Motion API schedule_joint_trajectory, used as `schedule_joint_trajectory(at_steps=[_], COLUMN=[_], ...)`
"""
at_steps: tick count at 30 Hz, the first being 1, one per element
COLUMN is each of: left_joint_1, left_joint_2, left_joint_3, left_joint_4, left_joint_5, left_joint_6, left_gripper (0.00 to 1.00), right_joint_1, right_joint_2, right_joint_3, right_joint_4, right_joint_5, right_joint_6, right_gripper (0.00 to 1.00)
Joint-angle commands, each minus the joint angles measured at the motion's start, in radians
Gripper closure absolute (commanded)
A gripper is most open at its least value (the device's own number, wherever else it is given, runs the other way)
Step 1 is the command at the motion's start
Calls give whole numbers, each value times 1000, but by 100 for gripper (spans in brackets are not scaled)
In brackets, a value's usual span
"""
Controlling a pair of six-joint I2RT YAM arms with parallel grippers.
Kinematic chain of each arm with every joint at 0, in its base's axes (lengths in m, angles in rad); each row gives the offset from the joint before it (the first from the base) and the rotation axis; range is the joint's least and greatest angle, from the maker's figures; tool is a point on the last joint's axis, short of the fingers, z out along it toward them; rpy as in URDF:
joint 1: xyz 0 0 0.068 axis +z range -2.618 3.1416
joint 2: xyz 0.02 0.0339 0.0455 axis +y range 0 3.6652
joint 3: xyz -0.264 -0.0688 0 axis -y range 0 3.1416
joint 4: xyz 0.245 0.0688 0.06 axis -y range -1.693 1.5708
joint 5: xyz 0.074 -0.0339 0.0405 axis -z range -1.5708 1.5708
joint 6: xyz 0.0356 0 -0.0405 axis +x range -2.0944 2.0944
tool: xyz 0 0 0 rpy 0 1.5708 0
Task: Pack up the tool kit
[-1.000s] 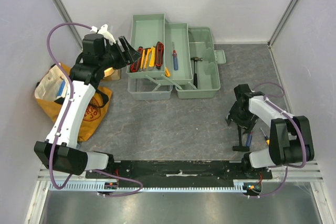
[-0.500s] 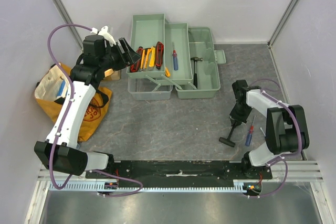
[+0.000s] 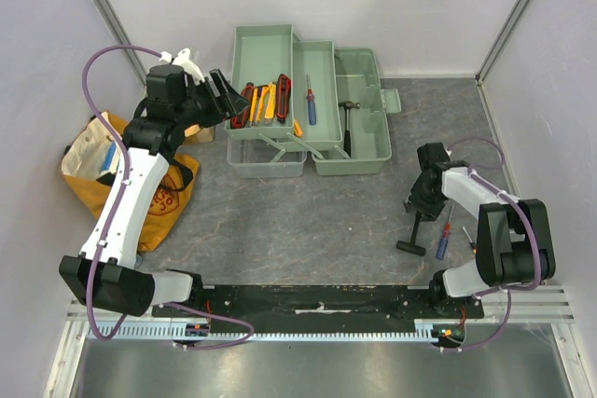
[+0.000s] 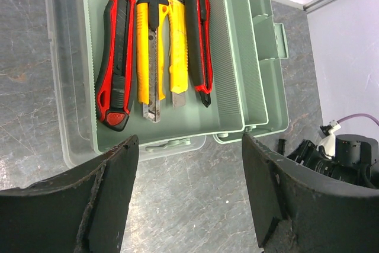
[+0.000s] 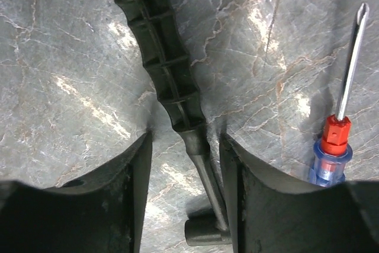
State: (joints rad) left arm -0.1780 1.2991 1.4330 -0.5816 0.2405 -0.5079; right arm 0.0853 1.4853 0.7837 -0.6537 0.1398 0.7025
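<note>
The black hammer (image 5: 157,57) was found lying flat on the table (image 3: 308,221), directly under the right gripper (image 5: 185,146), with its thin shaft bracketed by the two fingers. The jaws were seen parted, a sliver of grey surface showing on either side of the shaft, so nothing was being grasped. The long axis was laid away from the wrist, with the head nearest the camera and the ribbed grip reaching up and slightly left. That put it almost squarely across the closing line of the fingers (a good set-up, it would be judged, for a pinch on the shaft just above the head). A screwdriver (image 5: 334,140) with a blue-and-red handle was spotted just outside the right finger, roughly parallel and clear of the jaws. The toolbox (image 3: 364,146) was standing open at the far side of the table, well apart from the hammer and off to its left. The left gripper (image 4: 188,146) was held over the tray of utility knives (image 4: 157,51), its jaws spread wide and empty, so the right arm was plainly the nearer one. The hammer itself was shown all in black, with a moulded grip of recessed pockets narrowing into a round shaft and a small cross head.
</note>
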Motion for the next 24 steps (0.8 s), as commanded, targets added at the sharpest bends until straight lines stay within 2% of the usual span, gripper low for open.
schedule_joint_trajectory(at_steps=[1, 4, 5, 8, 9, 12, 16, 24], left_joint_1=[5, 5, 5, 3, 5, 3, 3, 5], left_joint_2=[-18, -14, -15, -12, -11, -15, -24, -38], left_joint_3=[-2, -5, -3, -3, -2, 4, 12, 37], left_joint_4=[23, 23, 23, 23, 23, 23, 22, 9], left_joint_5=[-3, 0, -1, 2, 2, 0, -7, -30], left_joint_6=[22, 20, 20, 20, 20, 25, 28, 28], left_gripper=[24, 24, 24, 24, 24, 24, 24, 24], right_joint_1=[5, 8, 8, 8, 8, 8, 8, 10], right_joint_2=[10, 15, 20, 30, 32, 3, -62, -69], right_joint_3=[-76, -84, -83, -67, -55, 23, 211, 650], right_joint_4=[6, 2, 2, 3, 6, -6, -34, -6], right_joint_5=[-86, -89, -85, -43, -26, 66, 164, 90], right_joint_6=[38, 43, 42, 26, 20, -3, -32, -104], right_gripper=[49, 59, 66, 98, 100, 100, 100, 100])
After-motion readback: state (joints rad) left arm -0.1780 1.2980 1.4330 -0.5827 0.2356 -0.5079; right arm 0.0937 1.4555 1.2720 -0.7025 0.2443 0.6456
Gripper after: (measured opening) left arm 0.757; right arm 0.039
